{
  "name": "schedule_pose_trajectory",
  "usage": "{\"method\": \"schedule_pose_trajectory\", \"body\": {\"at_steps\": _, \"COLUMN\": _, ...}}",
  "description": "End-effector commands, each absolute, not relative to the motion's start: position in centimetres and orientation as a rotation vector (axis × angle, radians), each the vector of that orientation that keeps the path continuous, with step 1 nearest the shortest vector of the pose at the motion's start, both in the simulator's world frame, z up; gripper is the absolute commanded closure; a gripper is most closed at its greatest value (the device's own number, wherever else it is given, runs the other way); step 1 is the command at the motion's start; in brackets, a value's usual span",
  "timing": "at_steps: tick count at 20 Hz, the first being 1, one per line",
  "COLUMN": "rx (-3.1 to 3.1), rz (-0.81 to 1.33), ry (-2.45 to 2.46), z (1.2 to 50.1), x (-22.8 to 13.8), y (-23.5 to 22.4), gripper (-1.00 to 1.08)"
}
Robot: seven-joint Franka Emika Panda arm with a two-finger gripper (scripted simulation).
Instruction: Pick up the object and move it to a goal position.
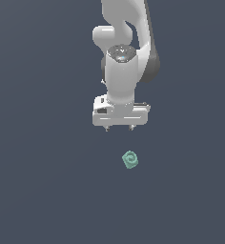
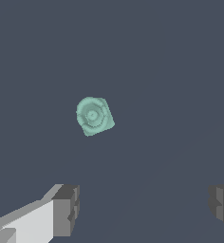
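Exterior view. A white, smooth-shelled Panda arm [image 1: 124,52] with rounded joint housings and a dark band along one side hangs over a flat, uniform slate-grey floor [image 1: 38,190]. Its gripper [image 1: 119,128] is a wide, boxy white palm from which two short dark fingertips [image 1: 107,128] point down, set well apart and empty. The object [image 1: 130,160], a small teal-green blocky piece with softened corners and a spiral ring on its upward face, lies on the floor below the gripper, a little toward the exterior view's right, clear of both fingertips. Nothing stands between gripper and object.

Wrist view. The object [image 2: 94,116] appears as a tilted, rounded square, its matte face ribbed with concentric ring-like ridges. Two grey, faceted finger pads [image 2: 66,209] flank a wide gap; one pad is backed by a plain white finger body. The gripper [image 2: 142,206] is released, and the object lies beyond the pads, apart from them, on the bare grey floor [image 2: 180,71].
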State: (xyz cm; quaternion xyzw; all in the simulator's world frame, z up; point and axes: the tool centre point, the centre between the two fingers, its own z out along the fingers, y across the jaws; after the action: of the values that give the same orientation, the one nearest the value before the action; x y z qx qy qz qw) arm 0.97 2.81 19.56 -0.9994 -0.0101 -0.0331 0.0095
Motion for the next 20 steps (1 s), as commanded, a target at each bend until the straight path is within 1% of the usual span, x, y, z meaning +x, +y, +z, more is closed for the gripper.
{"method": "schedule_pose_trajectory", "body": {"at_steps": 1, "rx": -3.121, "rz": -0.103, "ry": -0.032, "z": 19.6, "x": 1.0, "y": 2.8, "gripper": -0.92}}
{"method": "schedule_pose_trajectory", "body": {"at_steps": 10, "rx": -3.094, "rz": -0.073, "ry": -0.031, "z": 19.0, "x": 1.0, "y": 4.6, "gripper": -0.92}}
{"method": "schedule_pose_trajectory", "body": {"at_steps": 20, "rx": -3.098, "rz": -0.067, "ry": -0.08, "z": 18.3, "x": 1.6, "y": 4.9, "gripper": -0.92}}
